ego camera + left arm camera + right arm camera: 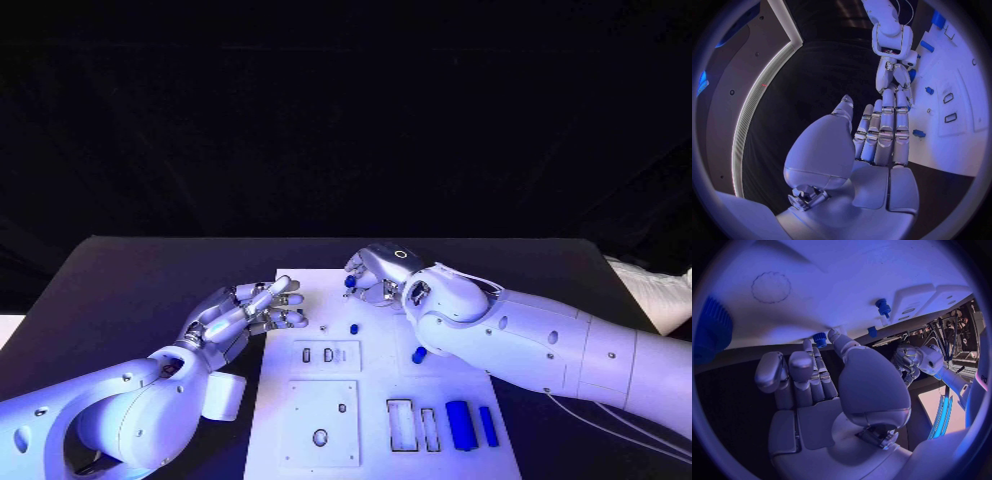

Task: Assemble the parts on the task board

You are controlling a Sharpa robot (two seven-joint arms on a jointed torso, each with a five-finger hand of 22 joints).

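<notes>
Lay mid-table as the landmark: white task board, holding blue parts such as the long blue bar near its near right corner. Hovered at the board's left edge, fingers straight, apart, holding nothing: left hand. Reached over the board's far end, fingertips touching a small blue peg, grip impossible to tell: right hand

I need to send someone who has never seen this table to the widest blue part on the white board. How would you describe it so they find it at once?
Start at the white board in the middle of the black table and go to its far right part. A wide, round blue gear lies there, under the robot's right hand. It is broader than the other blue pieces.
</notes>
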